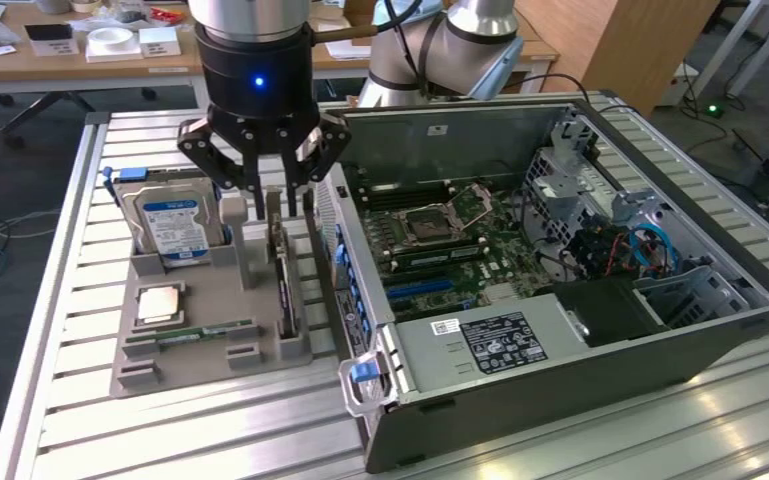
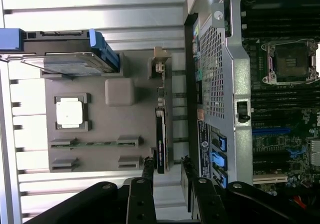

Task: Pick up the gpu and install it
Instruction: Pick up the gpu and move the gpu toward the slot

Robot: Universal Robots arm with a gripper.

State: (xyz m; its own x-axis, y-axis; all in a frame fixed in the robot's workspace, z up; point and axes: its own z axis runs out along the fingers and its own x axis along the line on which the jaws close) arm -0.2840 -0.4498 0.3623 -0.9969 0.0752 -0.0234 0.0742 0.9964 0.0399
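Ok, we've got the gripper (image 1: 275,203) hanging over the grey fixture tray (image 1: 197,368), jaws parted w/ nothing between them, so no grasp yet as far as we can see. The gpu (image 1: 283,285) is in that tray, stood on its edge in the slot nearest the PC case (image 1: 651,330), i.e. not installed. Key relation: the card lies straight below the gripper, and its long axis runs along the tray's case-side edge, approx parallel to the case wall. In the wrist view the card is a thin dark strip, and the two fingers (image 2: 148,168) stand either side of its line, at one end of it (it looks nearer one finger than the other, so not quite centred, we'd judge). Fingertips are near the card's top edge; touching or not, we can't tell. The hard drive (image 1: 171,225), CPU (image 1: 161,303) and memory stick (image 1: 208,332) sit in their own slots, all on the far side of the gpu from the case.
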